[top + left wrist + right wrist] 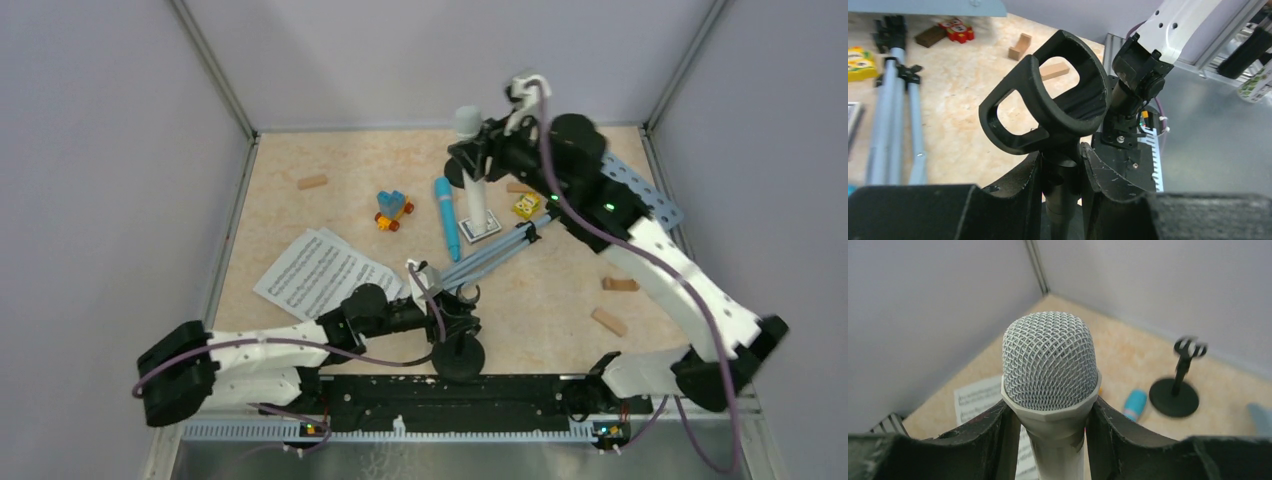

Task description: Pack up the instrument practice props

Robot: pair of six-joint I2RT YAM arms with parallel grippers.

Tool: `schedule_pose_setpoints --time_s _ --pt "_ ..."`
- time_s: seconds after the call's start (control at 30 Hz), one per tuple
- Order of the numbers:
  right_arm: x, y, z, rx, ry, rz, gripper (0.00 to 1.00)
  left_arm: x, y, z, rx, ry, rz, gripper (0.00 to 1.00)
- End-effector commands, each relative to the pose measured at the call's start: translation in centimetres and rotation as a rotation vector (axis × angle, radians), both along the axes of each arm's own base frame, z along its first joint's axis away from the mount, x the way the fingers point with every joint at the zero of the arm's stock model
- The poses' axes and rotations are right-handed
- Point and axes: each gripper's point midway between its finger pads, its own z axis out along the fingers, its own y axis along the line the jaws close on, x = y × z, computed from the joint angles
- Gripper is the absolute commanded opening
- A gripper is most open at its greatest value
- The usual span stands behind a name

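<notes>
The right gripper (1051, 406) is clamped on the white mic (1049, 357) just under its mesh head, so the long handle below could swing or slip through and knock the card deck (480, 229) or rack legs (497, 255) on the table below. That mic is held near vertical well above the far middle of the table (330, 160), head up. The left gripper (1060, 159) is closed on the holder (1074, 107) at its thin stem, cradle up, by the near edge; the round base, probably heavy, could twist it loose.
</notes>
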Motion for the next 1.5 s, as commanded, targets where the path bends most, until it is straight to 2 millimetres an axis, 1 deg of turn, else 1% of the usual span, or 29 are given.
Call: schedule_pose_setpoints --time_s 0.0,0.07,0.13,0.27,0.33,0.4,0.43,0.5,0.57,0.63,0.73,0.87,0.93,1.0,1.1,1.17,1.23,1.3,1.4,1.43,1.47 --pt "4.1 3.7 -11.1 -0.097 0.375 -0.065 0.00 0.6 3.6 1.8 0.047 -0.084 0.113 0.00" --pt "5.8 5.6 -13.6 -0.084 0.435 -0.068 0.00 0.2 5.2 2.6 0.042 -0.100 0.134 0.00" --pt "7.4 7.3 -15.5 -0.070 0.475 -0.074 0.00 0.1 6.5 3.3 0.036 -0.101 0.162 0.00" --pt "10.2 10.8 -19.8 -0.060 0.556 -0.050 0.00 -0.2 8.9 4.7 0.001 -0.095 0.213 0.00" --pt "11.7 12.0 -22.2 -0.063 0.591 -0.072 0.00 -0.3 9.8 5.6 -0.021 -0.097 0.233 0.00" --pt "13.1 12.6 -25.1 -0.065 0.634 -0.105 0.00 -0.4 10.4 6.2 -0.029 -0.100 0.244 0.00" --pt "13.9 13.1 -26.9 -0.069 0.662 -0.117 0.00 -0.5 10.7 6.5 -0.031 -0.104 0.248 0.00" --pt "14.9 13.6 -29.2 -0.059 0.703 -0.135 0.00 -0.5 11.1 7.0 -0.033 -0.113 0.254 0.00" --pt "15.8 13.8 -31.1 -0.058 0.727 -0.160 0.00 -0.6 11.4 7.7 -0.039 -0.121 0.258 0.00" --pt "16.7 13.4 -32.7 -0.071 0.735 -0.213 0.00 -0.6 11.6 8.2 -0.045 -0.127 0.263 0.00" --pt "17.3 12.7 -34.8 -0.096 0.735 -0.265 0.10 -0.7 11.9 9.1 -0.062 -0.136 0.267 0.00" --pt "17.5 12.2 -36.7 -0.141 0.734 -0.278 0.32 -0.7 12.3 9.9 -0.088 -0.138 0.278 0.00" --pt "17.4 12.0 -37.2 -0.152 0.736 -0.267 0.42 -0.5 12.4 10.3 -0.099 -0.142 0.291 0.00" --pt "17.2 12.0 -37.0 -0.143 0.737 -0.244 0.51 -0.3 12.5 10.7 -0.104 -0.155 0.302 0.00" --pt "17.0 12.3 -35.5 -0.117 0.714 -0.194 0.64 1.2 13.3 11.6 -0.116 -0.152 0.397 0.00" --pt "16.8 12.4 -34.0 -0.106 0.689 -0.169 0.69 1.8 13.6 12.3 -0.118 -0.164 0.436 0.00" --pt "16.5 12.5 -32.5 -0.103 0.665 -0.139 0.72 2.2 13.7 13.0 -0.112 -0.183 0.454 0.00" --pt "16.2 12.3 -30.9 -0.101 0.638 -0.123 0.73 2.5 13.2 13.3 -0.092 -0.195 0.454 0.00" --pt "15.3 11.5 -28.4 -0.100 0.591 -0.113 0.73 2.9 11.9 13.9 -0.067 -0.218 0.438 0.00" --pt "14.8 11.0 -27.9 -0.103 0.578 -0.113 0.73 3.2 11.4 14.2 -0.055 -0.234 0.435 0.00" --pt "14.2 10.5 -26.8 -0.095 0.556 -0.108 0.73 3.5 11.0 14.5 -0.038 -0.253 0.434 0.00"
